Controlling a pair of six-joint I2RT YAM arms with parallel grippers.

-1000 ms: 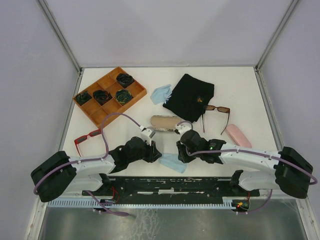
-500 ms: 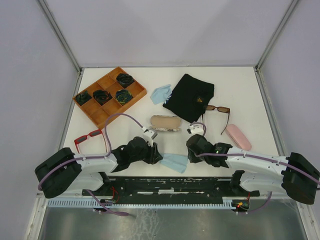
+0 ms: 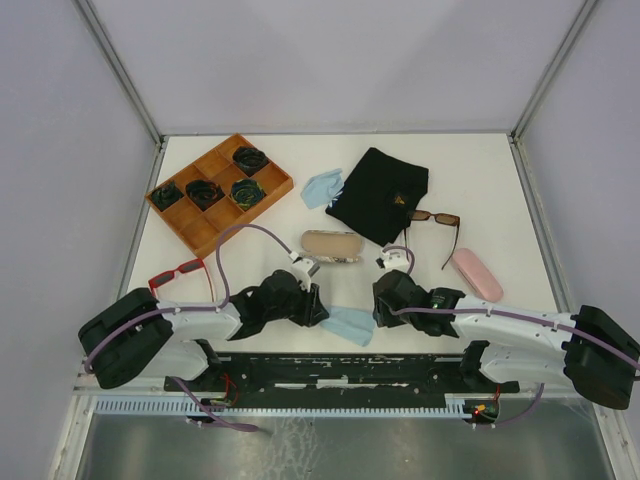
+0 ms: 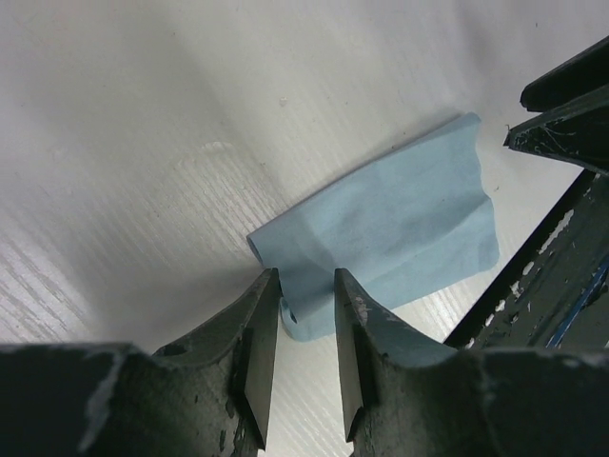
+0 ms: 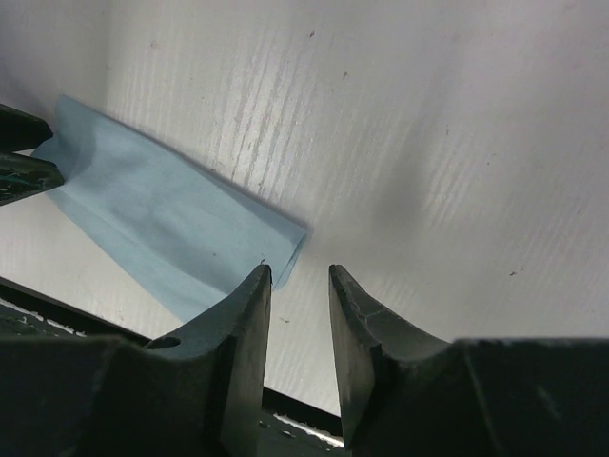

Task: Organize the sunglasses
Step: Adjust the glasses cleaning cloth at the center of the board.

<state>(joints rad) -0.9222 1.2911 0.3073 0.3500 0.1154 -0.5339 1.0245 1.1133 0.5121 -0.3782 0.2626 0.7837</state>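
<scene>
Two pairs of sunglasses were on the white table (image 3: 480,170), neither in my hold.

1. The brown-lensed sunglasses (image 3: 434,217), arms unfolded, lay right of centre. They were just beside the edge of a black cloth (image 3: 378,193), with the pink case (image 3: 476,273) near them on my side.
2. The red-framed sunglasses (image 3: 178,272) lay by the left edge, nearer to me than the wooden tray (image 3: 176,227) and well apart from the first pair.
3. Four of the tray's compartments held dark bundles (image 3: 204,192).
4. The patterned case (image 3: 331,245) lay mid-table, just beyond my two wrists.
5. One pale blue cloth (image 3: 322,187) lay beside the black cloth.
6. A folded blue cloth (image 4: 390,228) lay at the near edge, between my two pincers.
7. My left pincer (image 4: 304,278) was low over the table, its fingers parted by a narrow gap. The folded cloth's end lay in that gap under the tips. The fingers were not pressed together on it, so I counted nothing as gripped.
8. My right pincer (image 5: 297,273) was parted by a similar narrow gap with bare table and a bit of the cloth between the tips. The cloth's other corner lay just beside one finger (image 5: 243,333), reaching into the gap.
</scene>
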